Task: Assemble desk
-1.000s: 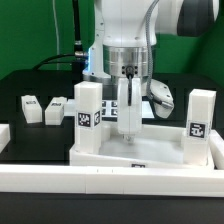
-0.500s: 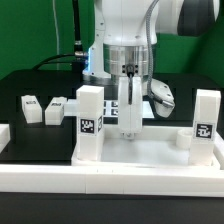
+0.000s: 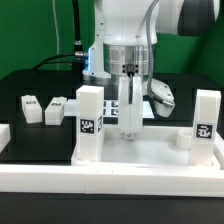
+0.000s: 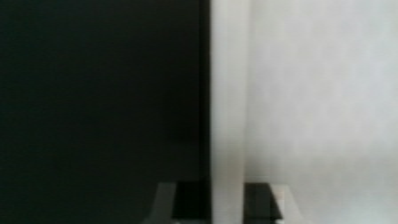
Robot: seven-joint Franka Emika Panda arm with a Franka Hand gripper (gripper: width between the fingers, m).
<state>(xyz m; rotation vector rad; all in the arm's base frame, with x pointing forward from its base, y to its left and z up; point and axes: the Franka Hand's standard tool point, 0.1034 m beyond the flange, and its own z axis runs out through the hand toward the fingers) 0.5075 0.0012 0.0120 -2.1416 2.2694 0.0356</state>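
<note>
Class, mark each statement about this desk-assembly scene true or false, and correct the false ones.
1. Two upright white block legs stand on the large white plastic tray-like tabletop. True.
2. The robot's gripper holds a leg in the air. False: it is down between the upright legs, shut on the tabletop's edge.
3. Two loose white block legs lie on the black table, on the exterior view's left. True.
4. The upright legs are plain, with no markings. False: each shows a black-and-white tag.
</note>
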